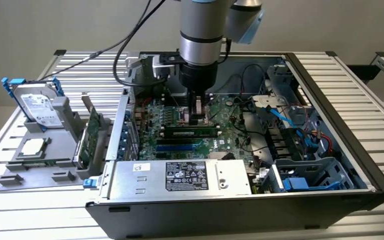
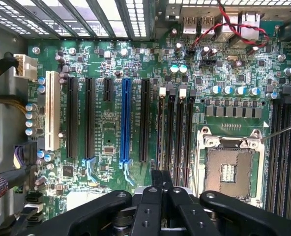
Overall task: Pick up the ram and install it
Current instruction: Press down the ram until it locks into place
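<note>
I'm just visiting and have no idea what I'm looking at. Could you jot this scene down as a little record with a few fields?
Setting: an open computer case lying on a slatted metal table
Robot: one arm reaching down into the case
Gripper: shut, down at the memory stick
Memory stick: standing upright in a slot on the green main board
Processor socket: open, no chip in it
Beside the case: a grey holder with a hard drive and a silver chip

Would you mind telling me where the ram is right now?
In the exterior view the ram stands upright on the motherboard inside the open computer case, directly below the gripper, with blue slots just in front of it.
</note>
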You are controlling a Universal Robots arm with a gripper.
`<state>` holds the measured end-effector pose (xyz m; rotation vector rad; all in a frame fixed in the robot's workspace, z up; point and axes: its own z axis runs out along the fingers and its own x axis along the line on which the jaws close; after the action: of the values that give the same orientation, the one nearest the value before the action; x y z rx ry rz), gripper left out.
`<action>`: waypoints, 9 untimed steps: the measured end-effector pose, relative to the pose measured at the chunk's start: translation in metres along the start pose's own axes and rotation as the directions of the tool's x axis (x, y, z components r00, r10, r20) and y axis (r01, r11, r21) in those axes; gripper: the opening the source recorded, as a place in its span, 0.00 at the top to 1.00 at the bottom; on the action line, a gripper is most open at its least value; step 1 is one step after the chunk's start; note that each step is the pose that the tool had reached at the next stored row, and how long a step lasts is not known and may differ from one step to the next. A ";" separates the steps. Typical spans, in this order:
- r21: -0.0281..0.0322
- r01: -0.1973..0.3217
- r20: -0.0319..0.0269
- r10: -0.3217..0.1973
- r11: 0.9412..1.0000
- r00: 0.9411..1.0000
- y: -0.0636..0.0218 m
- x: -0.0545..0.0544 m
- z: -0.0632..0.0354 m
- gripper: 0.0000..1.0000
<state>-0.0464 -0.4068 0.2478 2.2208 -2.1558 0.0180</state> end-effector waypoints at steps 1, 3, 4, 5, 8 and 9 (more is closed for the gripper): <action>0.000 0.000 0.001 0.000 1.000 1.000 0.0002 0.000 0.0018 0.89; 0.000 0.000 0.003 0.000 1.000 1.000 0.0003 0.000 0.0054 0.89; 0.000 0.000 0.003 0.000 1.000 1.000 0.0003 0.000 0.0072 0.89; 0.000 0.001 0.004 -0.001 1.000 1.000 0.0003 0.000 0.0089 0.89; 0.000 0.001 0.006 -0.001 1.000 1.000 0.0003 -0.001 0.0137 0.89; 0.000 0.001 0.007 -0.002 1.000 1.000 0.0002 -0.001 0.0146 0.89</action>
<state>-0.0470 -0.4067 0.2332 2.2259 -2.1576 0.0111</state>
